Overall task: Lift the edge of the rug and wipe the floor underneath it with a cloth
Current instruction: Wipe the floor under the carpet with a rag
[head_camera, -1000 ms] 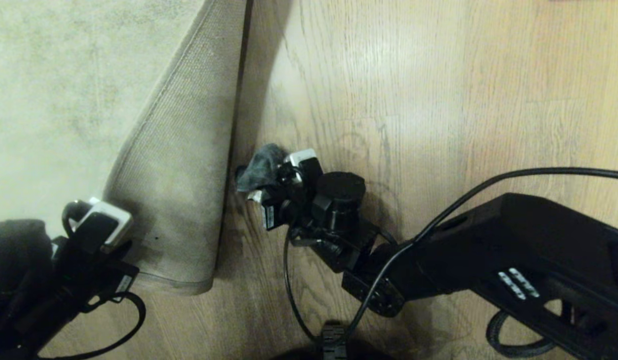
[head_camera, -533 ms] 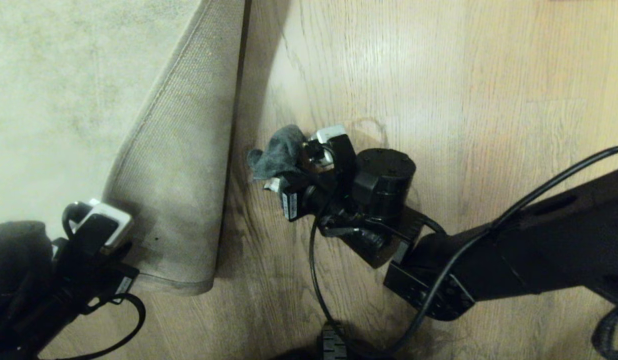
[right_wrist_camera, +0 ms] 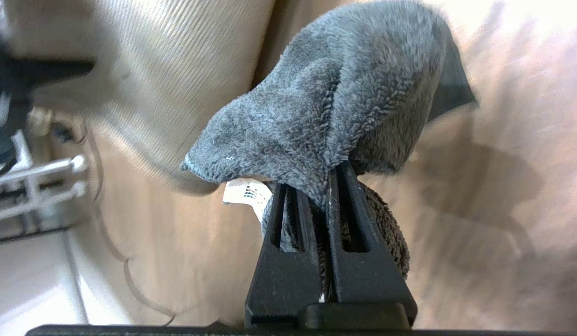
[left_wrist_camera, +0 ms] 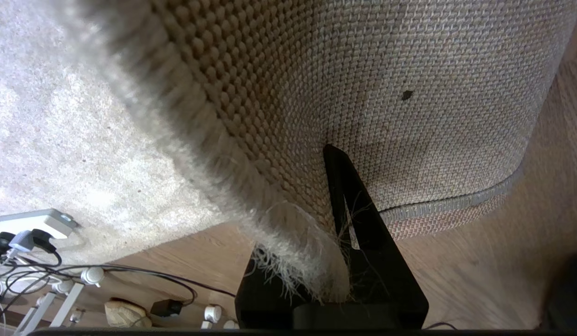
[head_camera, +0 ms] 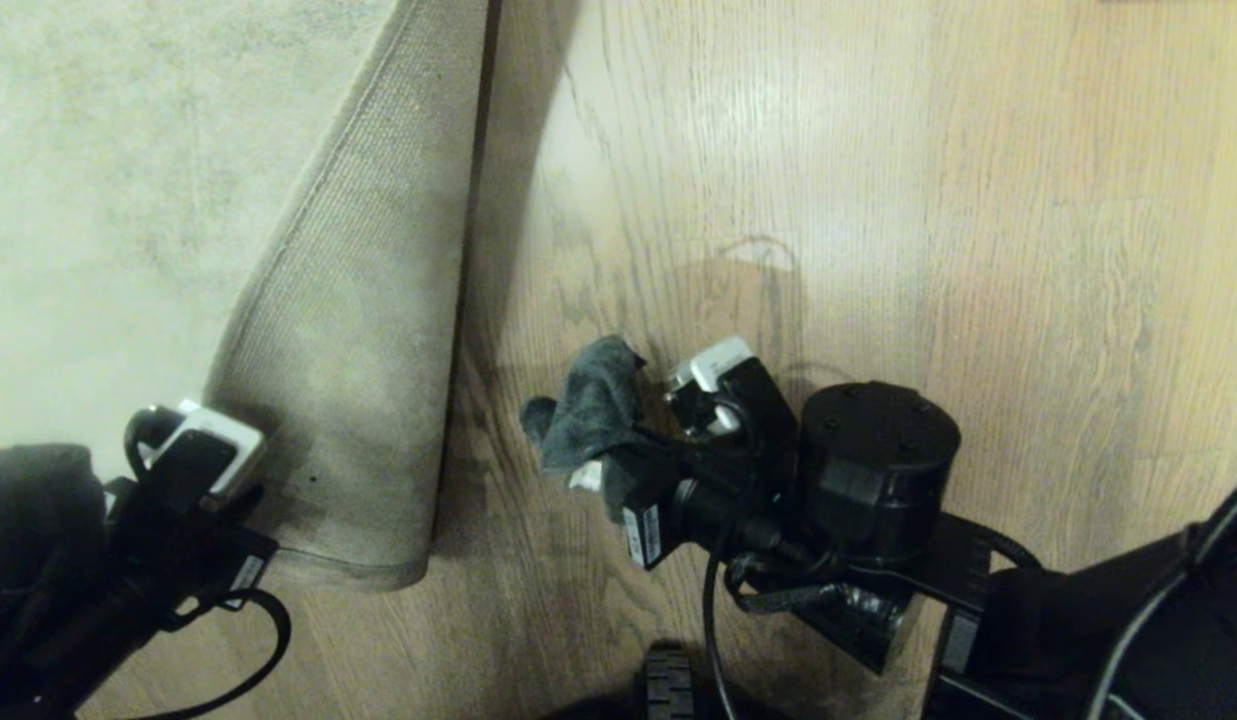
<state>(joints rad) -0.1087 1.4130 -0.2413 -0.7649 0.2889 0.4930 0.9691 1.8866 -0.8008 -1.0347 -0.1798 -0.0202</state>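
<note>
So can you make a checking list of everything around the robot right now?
Surface: floor, brown wood planks, shadowed beside the rug.
Job's things: rug edge lifted and folded back, woven backing up; cloth grey, bunched.
Clutter: small dark speck on the backing; white rack by the rug.
Grippers: left gripper shut on the rug edge; right gripper shut on the cloth, beside the raised rug.
Cables: black arm cable; cords and plugs on the floor.
Surroundings: nothing seen.

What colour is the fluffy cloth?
Dark grey-teal. The cloth shows best in the right wrist view.
</note>
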